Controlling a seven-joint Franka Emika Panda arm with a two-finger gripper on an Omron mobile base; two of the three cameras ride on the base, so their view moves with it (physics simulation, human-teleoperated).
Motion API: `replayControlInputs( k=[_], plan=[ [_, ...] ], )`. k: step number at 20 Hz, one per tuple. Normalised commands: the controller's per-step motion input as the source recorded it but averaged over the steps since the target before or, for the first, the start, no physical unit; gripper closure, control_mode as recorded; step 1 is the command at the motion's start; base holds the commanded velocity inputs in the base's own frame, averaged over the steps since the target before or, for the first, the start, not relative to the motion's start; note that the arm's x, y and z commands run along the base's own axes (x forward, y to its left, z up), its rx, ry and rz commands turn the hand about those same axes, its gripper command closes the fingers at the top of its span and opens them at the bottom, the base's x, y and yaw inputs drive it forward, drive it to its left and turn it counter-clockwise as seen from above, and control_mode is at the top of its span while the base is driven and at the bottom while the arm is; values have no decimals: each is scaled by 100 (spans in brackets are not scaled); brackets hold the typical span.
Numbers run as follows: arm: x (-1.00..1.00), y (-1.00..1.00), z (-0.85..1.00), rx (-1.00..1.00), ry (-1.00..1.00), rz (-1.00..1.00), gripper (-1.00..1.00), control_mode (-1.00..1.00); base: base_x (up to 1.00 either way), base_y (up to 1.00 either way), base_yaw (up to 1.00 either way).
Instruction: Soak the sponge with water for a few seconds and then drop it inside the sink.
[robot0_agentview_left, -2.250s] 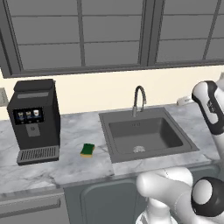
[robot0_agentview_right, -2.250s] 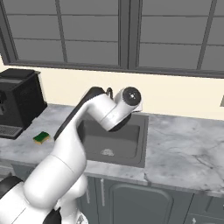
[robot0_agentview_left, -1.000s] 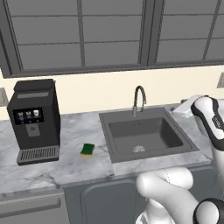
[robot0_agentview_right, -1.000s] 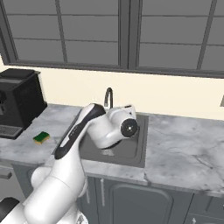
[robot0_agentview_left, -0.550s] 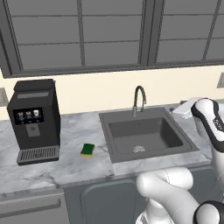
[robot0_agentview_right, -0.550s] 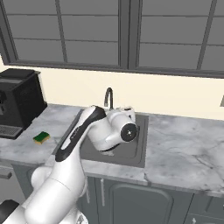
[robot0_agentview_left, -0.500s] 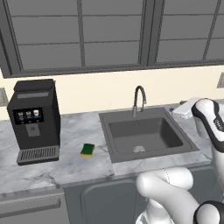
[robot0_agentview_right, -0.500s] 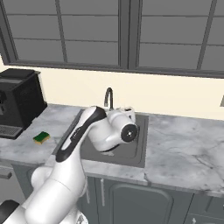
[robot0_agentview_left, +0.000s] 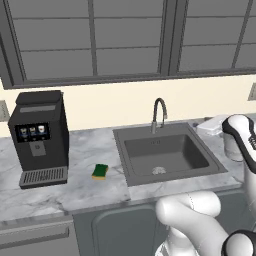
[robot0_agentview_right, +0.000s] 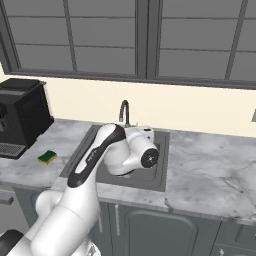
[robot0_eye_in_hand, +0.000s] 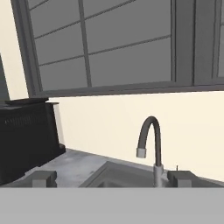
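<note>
Lying flat on the counter (robot0_agentview_left: 75, 192) in the left base view, the sponge (robot0_agentview_left: 100, 171) is sitting between coffee machine (robot0_agentview_left: 40, 137) and sink (robot0_agentview_left: 167, 155). From the right, it is resting near the counter's front edge. Through the hand view, the gripper (robot0_eye_in_hand: 111, 178) is spreading wide, holding nothing, facing the faucet (robot0_eye_in_hand: 148, 144). Probably light and squashy; pinching its long sides should work.

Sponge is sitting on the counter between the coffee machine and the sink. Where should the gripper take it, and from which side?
Grip the sponge across its two long side faces, coming straight down from above. It lies flat on the marble counter, green layer up, so only the sides give the fingers parallel faces. It stands apart from the coffee machine and the sink, so a top approach looks unobstructed. The gripper is open.
</note>
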Motion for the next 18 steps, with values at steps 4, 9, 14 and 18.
replayControlInputs(
  k=[4, 9, 14, 18],
  plan=[
    [0, 19, 0, 0, 0, 2, -100, -100, 0, 0, 0],
    [2, 5, -6, -1, 0, 0, -100, -100, 0, 0, 0],
    [0, 0, -12, 0, 0, 0, -100, -100, 0, 0, 0],
    [1, 0, -18, 0, 0, 0, -100, -100, 0, 0, 0]
  ],
)
